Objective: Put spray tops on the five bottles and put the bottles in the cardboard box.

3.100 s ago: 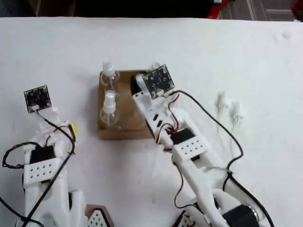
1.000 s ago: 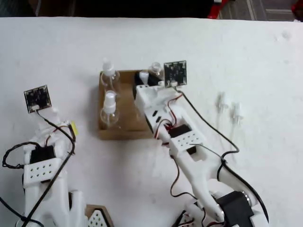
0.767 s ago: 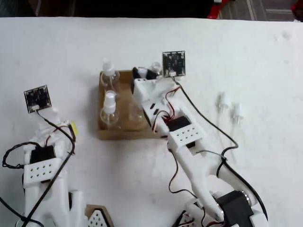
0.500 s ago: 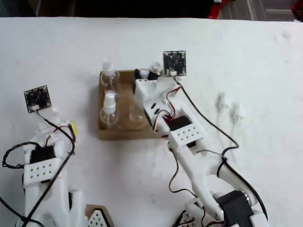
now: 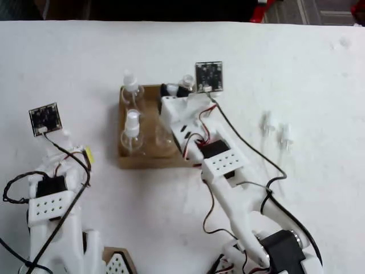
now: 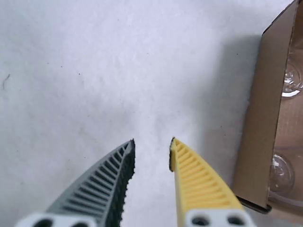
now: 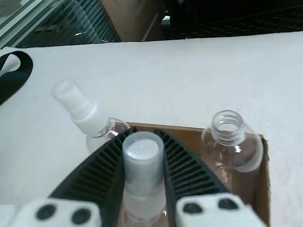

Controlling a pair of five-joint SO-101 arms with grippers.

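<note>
The cardboard box [image 5: 147, 160] sits mid-table. Two clear bottles with white spray tops [image 5: 130, 85] [image 5: 132, 127] stand along its left side. My right gripper [image 5: 171, 90] hangs over the box's far end, shut on the white spray top [image 7: 142, 153] of a clear bottle. Beside it stand an open-necked bottle [image 7: 230, 142] in the box's far corner and a topped bottle [image 7: 87, 117]. Another clear bottle [image 5: 163, 135] shows next to the right arm. My left gripper [image 6: 152, 142] is open over bare table, left of the box wall [image 6: 260, 123].
Two loose spray tops [image 5: 266, 121] [image 5: 285, 136] lie on the white table to the right of the right arm. A white plate with holes [image 5: 117, 260] sits at the near edge between the arms. The table's far edge runs along the dark background.
The right arm has turned its wrist and shifted toward the box's far end, uncovering a bottle in the box. In the last half second it barely moved. The left arm stayed still.
</note>
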